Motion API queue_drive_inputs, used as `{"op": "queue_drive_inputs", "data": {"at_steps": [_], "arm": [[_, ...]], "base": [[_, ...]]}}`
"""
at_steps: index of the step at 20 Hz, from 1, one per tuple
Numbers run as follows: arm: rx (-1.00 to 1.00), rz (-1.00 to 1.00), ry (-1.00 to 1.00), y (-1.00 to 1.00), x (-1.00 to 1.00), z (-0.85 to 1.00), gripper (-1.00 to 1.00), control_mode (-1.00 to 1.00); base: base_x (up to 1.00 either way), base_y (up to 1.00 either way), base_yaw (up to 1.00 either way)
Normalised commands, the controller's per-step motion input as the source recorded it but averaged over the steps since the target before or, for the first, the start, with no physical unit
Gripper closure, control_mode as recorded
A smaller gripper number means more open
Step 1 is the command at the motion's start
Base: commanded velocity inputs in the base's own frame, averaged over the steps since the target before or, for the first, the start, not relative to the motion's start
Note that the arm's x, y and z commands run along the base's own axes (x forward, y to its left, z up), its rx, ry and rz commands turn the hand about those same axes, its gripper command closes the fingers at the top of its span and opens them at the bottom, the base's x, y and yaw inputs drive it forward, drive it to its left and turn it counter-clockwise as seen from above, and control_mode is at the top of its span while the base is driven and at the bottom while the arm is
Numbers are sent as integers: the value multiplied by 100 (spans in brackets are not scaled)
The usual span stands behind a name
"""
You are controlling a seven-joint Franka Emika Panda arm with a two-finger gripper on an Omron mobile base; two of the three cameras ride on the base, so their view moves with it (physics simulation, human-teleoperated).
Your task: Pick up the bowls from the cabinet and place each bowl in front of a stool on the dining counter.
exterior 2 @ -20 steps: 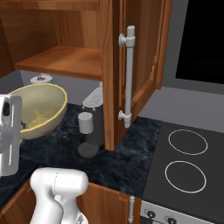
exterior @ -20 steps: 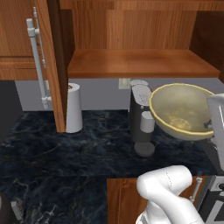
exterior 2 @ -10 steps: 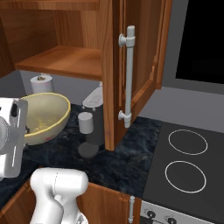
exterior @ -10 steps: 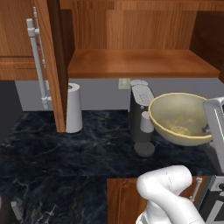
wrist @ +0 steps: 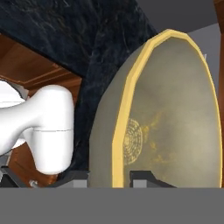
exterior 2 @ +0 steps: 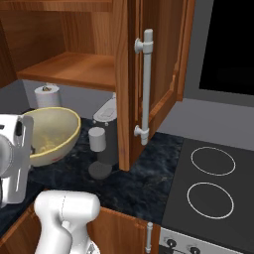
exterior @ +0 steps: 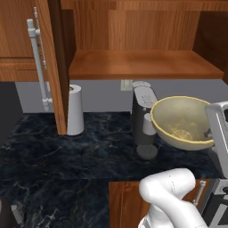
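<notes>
Olive-tan bowl (exterior: 183,122) hangs tilted above your black counter (exterior: 67,164), its yellow rim pinched by the gripper (wrist: 113,178). You see the fingertips (wrist: 142,177) barely, cut off below. Nearby: coffee machine (exterior: 143,116), paper roll (exterior: 75,109), open cabinet (exterior: 142,64).

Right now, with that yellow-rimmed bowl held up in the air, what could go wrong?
The gripper pinches only the rim of the olive bowl, so the tilted bowl could slip or swing. It hangs close beside the coffee machine and could bump it. The open cabinet door stands nearby and may catch the arm as it turns away.
</notes>
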Motion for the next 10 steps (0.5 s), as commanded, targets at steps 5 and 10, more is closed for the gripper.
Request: {"op": "queue_drive_inputs", "data": {"at_steps": [5, 10], "arm": [[0, -1, 0, -10, -15, -2, 100, -100], [0, -5, 0, -20, -26, -7, 100, 100]], "base": [[0, 0, 0], [-9, -5, -1]]}}
